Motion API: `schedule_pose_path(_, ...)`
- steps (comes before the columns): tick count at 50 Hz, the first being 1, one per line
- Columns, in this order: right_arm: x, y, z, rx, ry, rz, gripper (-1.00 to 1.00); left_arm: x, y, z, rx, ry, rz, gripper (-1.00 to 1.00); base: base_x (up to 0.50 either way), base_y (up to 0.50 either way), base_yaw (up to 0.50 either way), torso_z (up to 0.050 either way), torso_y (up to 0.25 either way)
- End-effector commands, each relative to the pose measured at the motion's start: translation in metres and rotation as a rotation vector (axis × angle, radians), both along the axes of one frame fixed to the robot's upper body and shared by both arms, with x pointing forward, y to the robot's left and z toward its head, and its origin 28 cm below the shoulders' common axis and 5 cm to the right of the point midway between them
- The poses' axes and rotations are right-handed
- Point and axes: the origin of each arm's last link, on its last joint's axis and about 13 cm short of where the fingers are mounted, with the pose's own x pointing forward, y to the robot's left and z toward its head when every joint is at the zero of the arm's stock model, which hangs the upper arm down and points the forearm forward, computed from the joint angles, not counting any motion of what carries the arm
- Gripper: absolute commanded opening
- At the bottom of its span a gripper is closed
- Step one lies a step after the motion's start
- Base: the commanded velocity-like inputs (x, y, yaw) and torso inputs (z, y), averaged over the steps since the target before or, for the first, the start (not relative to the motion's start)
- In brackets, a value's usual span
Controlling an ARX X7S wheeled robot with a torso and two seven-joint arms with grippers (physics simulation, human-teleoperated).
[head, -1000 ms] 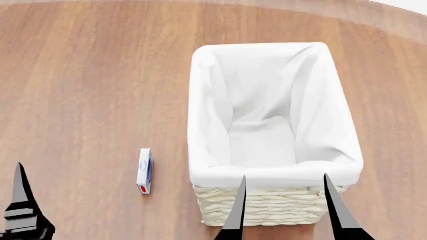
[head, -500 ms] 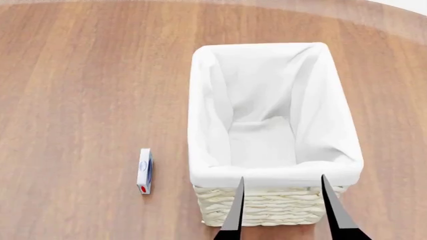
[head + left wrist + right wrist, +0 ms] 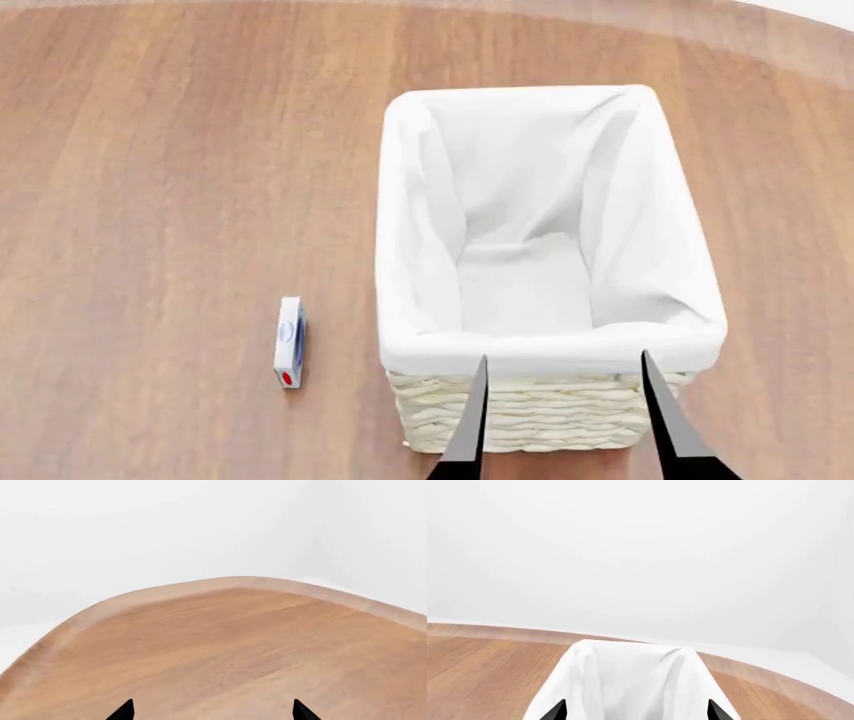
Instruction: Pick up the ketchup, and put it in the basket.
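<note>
Now the left gripper (image 3: pixel 210 711) is gone from the head view, pulled back, its 2 black tips spread and empty. The right gripper (image 3: pixel 567 420), released too, hovers just before the cream wicker basket with white cloth liner (image 3: pixel 534 410). No ketchup is visible anywhere.

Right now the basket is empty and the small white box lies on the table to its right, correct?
Not quite. The basket is empty, but the head view shows the small white box lying on the table to the basket's left, not its right.
</note>
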Motion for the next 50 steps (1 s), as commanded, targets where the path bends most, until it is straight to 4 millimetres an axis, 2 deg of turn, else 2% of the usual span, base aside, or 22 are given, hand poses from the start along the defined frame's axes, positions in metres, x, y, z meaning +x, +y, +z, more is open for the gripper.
schedule_pose_path(1,0.001,-0.002,0.002,-0.007,-0.009,-0.013,1.0,-0.01,0.008,-0.003,-0.086,0.005,0.121,1.0,0.0,0.0,0.0,0.0,0.0)
schedule_pose_path(25,0.001,-0.001,0.001,-0.013,-0.001,-0.006,1.0,-0.019,0.021,-0.012,-0.171,0.071,0.366,1.0,0.0,0.0,0.0,0.0,0.0)
schedule_pose_path(50,0.0,0.0,0.001,-0.015,0.0,-0.003,1.0,-0.018,0.026,-0.023,-0.291,0.116,0.398,1.0,0.0,0.0,0.0,0.0,0.0)
